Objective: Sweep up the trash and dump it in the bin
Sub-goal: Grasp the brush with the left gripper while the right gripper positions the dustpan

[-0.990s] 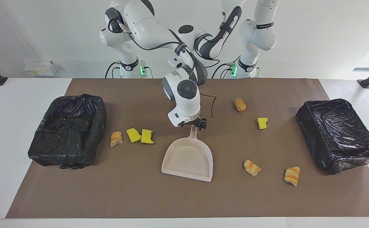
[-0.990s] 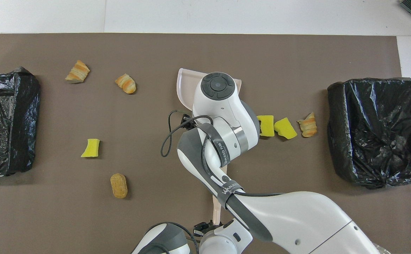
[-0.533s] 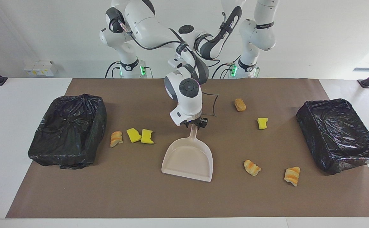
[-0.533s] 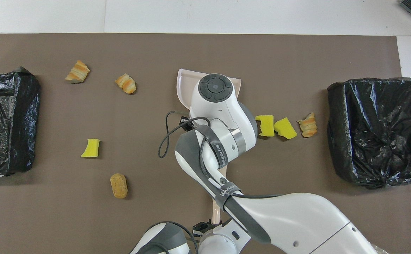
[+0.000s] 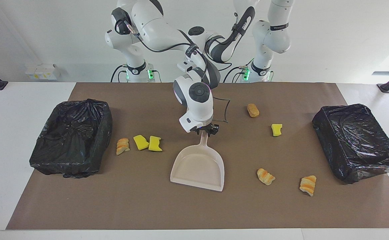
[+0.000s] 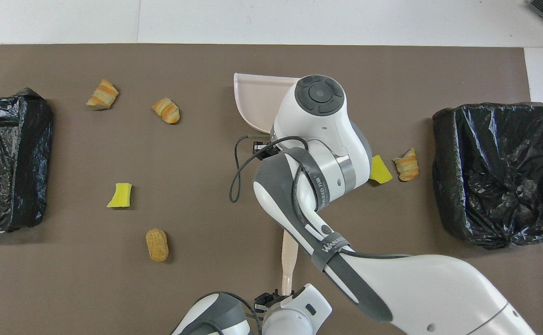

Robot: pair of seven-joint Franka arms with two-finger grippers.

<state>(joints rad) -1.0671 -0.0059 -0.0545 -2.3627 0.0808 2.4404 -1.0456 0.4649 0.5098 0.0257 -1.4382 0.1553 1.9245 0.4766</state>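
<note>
Trash (image 5: 155,143): seven pcs, all lying on the brown mat (image 5: 147,206). The facing view shows all seven. A row of three, i.e. striped lump A (image 5: 122,146) and two yellow sponges (image 5: 140,142), lies btw. the dustpan (image 5: 198,168) and bin 1 (image 5: 47,160) at the right arm's end. Four more lie toward the left arm's end: tan lump (image 5: 253,110) closest to the robots, lone sponge (image 5: 276,129) a little farther out, and two striped lumps (image 5: 265,176) farthest out, level w/ the dustpan's mouth, one of them near bin 2 (image 5: 324,140). The overhead view hides one sponge of the row, and part of the other, under the right arm. It alone shows the left gripper (image 6: 274,295), at the bottom edge of the view and at the end of a beige stick (image 6: 290,260); whether it is closed on the stick cannot be told. In the facing view that gripper is masked by the right arm. Right gripper (image 5: 209,130): seen best in the facing view, down at the tip of the dustpan's handle and clamped on it; pan flat on the mat, mouth away from the robots. Containers: both bins lined w/ black bags, only crumpled liner visible inside; the dustpan's tray shows its bare beige floor.
</note>
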